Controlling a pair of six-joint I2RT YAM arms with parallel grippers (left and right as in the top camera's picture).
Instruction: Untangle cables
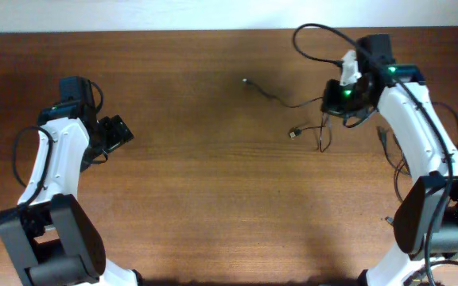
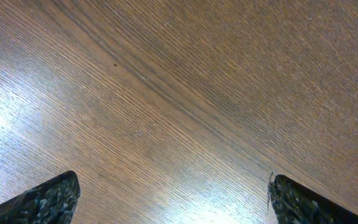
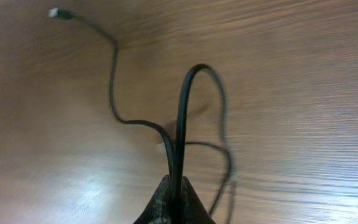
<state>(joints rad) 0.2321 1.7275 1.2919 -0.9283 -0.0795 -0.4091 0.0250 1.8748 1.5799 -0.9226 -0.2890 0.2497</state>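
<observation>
Black cables [image 3: 179,118] pinched in right fingers [image 3: 160,202] (one looping up), left fingers [image 2: 42,202] wide, empty, over wooden table [image 2: 179,93].

Thin black cables [image 1: 283,101] lie on the upper right part of the brown wooden counter [image 1: 213,199]. One plug end [image 1: 246,80] reaches toward the middle, and a second plug [image 1: 293,133] sits lower down. The right tool [image 1: 343,100], with green lights glowing beside it, is at the cables' bunched end. The left tool [image 1: 118,133] is well apart from them, on the left side.
</observation>
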